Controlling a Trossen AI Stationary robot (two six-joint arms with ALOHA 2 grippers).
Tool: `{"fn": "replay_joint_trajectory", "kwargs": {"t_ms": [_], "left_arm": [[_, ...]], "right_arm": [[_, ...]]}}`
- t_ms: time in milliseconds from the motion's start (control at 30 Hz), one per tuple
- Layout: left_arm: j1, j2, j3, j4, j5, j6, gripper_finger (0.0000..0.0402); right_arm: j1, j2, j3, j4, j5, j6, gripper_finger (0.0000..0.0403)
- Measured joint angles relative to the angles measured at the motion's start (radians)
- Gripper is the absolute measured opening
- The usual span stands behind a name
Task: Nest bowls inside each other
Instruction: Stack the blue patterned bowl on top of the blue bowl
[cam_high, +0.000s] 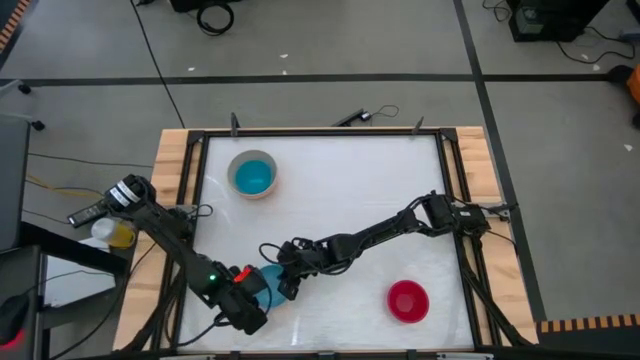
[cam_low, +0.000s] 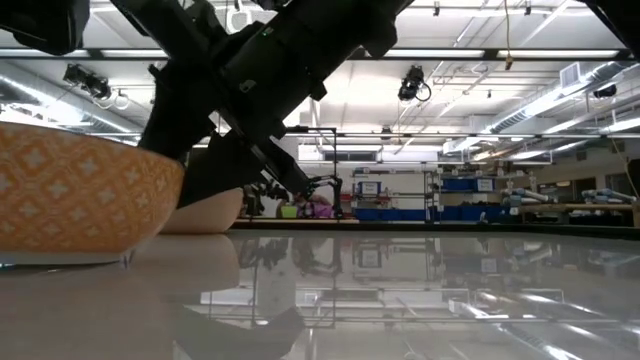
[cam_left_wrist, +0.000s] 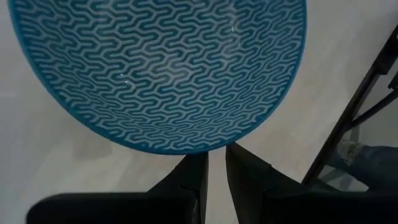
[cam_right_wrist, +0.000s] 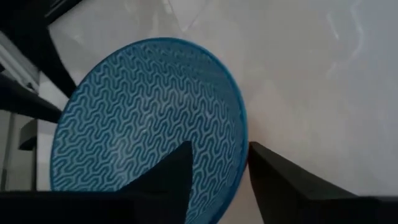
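The textured blue bowl (cam_high: 267, 287) (cam_low: 80, 190) sits on its base near the table's front left. My left gripper (cam_left_wrist: 216, 152) (cam_high: 248, 305) points down at its rim, fingers a narrow gap apart with bare table between them. My right gripper (cam_right_wrist: 221, 149) (cam_high: 285, 272) is open and straddles the opposite rim (cam_right_wrist: 239, 149). One finger (cam_right_wrist: 177, 165) is over the bowl's inside and the other (cam_right_wrist: 261, 158) is outside. At the far left, a cyan bowl (cam_high: 252, 178) sits nested in the beige-grey bowl (cam_high: 236, 162) (cam_low: 215, 210). The red-magenta bowl (cam_high: 408, 300) stands alone at the front right. My left gripper's fingertips (cam_left_wrist: 233, 149) stand right at the outer edge of the blue bowl's rim (cam_left_wrist: 211, 147). I cannot tell whether they touch it, and the rim does not reach in between them.
A dark frame (cam_high: 320, 133) and wooden borders (cam_high: 172, 180) ring the white table. Both arms cross over the front left part. There is free room in the middle and at the far right. A yellow thing (cam_high: 120, 236) lies off the table to the left.
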Motion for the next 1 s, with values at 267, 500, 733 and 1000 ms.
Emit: {"fn": "replay_joint_trajectory", "kwargs": {"t_ms": [267, 500, 733, 1000], "left_arm": [[0.027, -0.001, 0.001, 0.009, -0.006, 0.022, 0.0061], [0.027, -0.001, 0.0, -0.037, -0.024, 0.011, 0.0061], [0.018, -0.064, -0.002, -0.179, 0.027, -0.096, 0.0062], [0.021, -0.28, -0.002, -0.407, -0.01, -0.199, 0.0062]], "right_arm": [[-0.022, 0.0, 0.0, -0.011, 0.017, -0.001, 0.0055], [-0.027, 0.0, 0.001, -0.045, 0.053, -0.004, 0.0019], [-0.028, -0.008, 0.001, -0.065, 0.069, -0.023, 0.0019], [-0.074, -0.093, 0.001, -0.116, 0.21, -0.223, 0.0019]]}}
